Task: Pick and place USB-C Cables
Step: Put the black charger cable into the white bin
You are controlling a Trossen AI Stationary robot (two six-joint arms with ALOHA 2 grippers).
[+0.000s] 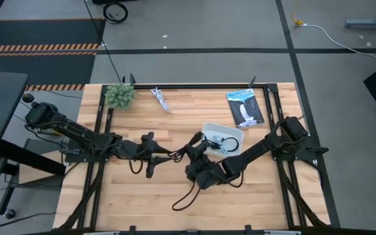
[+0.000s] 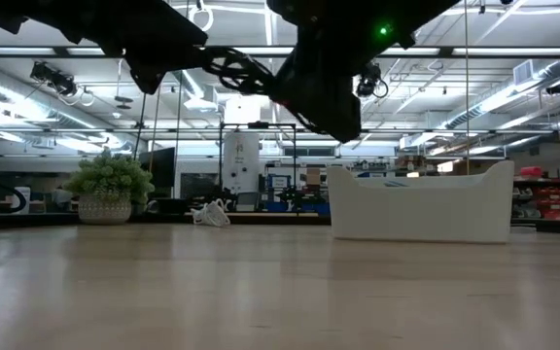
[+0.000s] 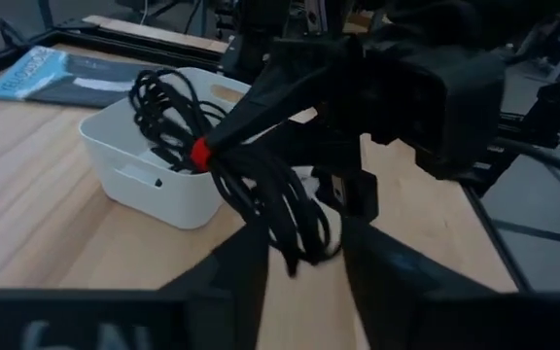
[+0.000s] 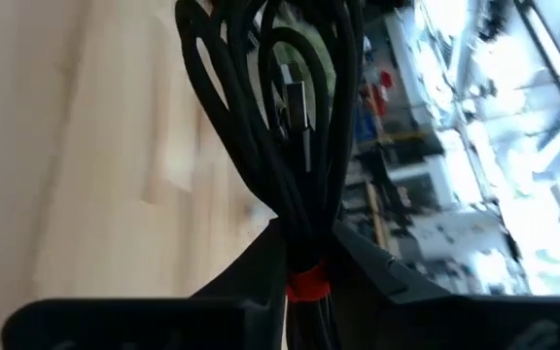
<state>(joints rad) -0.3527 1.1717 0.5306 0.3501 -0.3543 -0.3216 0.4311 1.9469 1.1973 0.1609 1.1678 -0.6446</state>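
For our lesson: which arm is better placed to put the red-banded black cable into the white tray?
Right: the right pincer grips that cable at the red band, beside the tray; the left pincer is open.

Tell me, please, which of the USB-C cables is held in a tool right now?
The black cable with the red band: the right tool clamps it at the band, lifted off the table. The white cable lies near the plant, and another black one sits in the tray.

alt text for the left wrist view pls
A dark gripper reaching in from the other arm pinches a black cable bundle with a red band, lifted beside a white tray on the wooden table. A blue-labelled packet lies beyond.
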